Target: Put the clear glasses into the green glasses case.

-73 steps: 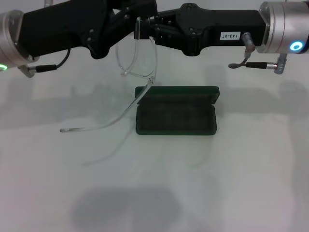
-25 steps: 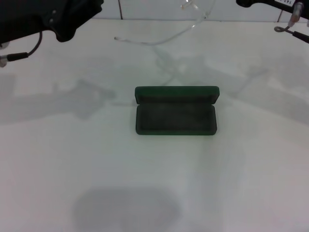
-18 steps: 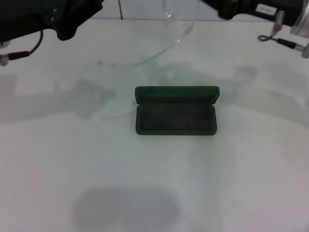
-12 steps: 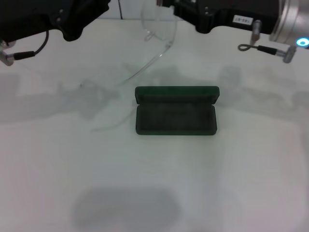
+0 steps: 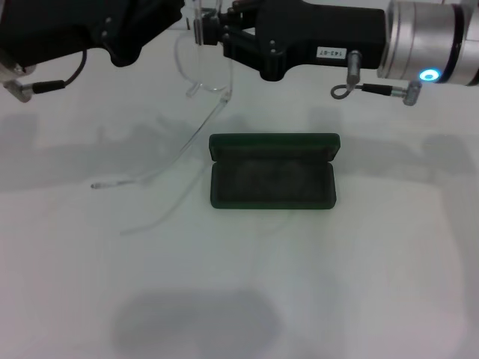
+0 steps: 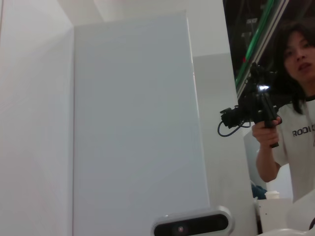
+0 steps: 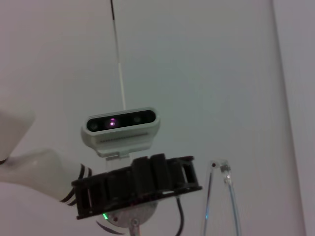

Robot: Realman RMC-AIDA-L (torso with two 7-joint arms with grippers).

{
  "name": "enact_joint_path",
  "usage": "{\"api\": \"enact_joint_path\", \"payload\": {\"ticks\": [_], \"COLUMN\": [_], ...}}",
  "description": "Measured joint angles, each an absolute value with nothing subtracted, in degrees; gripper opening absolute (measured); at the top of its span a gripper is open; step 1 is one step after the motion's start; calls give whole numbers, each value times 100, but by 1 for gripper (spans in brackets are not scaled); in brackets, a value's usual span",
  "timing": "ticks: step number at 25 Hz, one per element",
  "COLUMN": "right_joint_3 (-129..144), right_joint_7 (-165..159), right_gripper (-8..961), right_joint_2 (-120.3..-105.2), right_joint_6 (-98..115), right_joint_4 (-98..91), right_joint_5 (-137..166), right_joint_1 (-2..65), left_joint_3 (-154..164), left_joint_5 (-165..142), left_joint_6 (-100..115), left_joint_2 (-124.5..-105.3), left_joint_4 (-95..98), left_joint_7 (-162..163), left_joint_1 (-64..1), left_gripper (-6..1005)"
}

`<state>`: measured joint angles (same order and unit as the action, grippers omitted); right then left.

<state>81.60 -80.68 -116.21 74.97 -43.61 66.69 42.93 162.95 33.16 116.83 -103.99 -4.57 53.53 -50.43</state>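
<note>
The green glasses case lies open at the middle of the table, its lid standing up at the far side. The clear glasses hang above the table, behind and left of the case. My right gripper is shut on their top edge. Their long thin arms trail down and to the left, ending well above the table at the case's left. A piece of the clear frame shows in the right wrist view. My left gripper is close beside the glasses at the top left, its fingers hidden.
The white table runs wide on every side of the case. In the left wrist view a person holds a camera beside a white wall panel. The right wrist view shows the left arm's wrist camera.
My right arm has swung in from the top right, moving left and down with the glasses. Their arms now hang to the left of the case. The left arm has shifted a little right.
</note>
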Motion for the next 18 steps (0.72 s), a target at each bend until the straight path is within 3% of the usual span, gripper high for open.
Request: {"api": "enact_joint_path", "payload": {"ticks": [18], "right_joint_3": [8412], "right_joint_7": [-8068], "right_gripper": [87], "right_joint_2": [-11619], "right_joint_6": [7560], "right_joint_4": [-4424], "right_joint_5": [6564], "right_joint_1": [4343], "left_joint_3": [16295], "left_joint_5": [3193], "left_joint_6": [11672], "left_joint_2": [-10463], "left_joint_4": [-466], "left_joint_7": [5379], "left_joint_1": [-5058], "left_gripper": [37]}}
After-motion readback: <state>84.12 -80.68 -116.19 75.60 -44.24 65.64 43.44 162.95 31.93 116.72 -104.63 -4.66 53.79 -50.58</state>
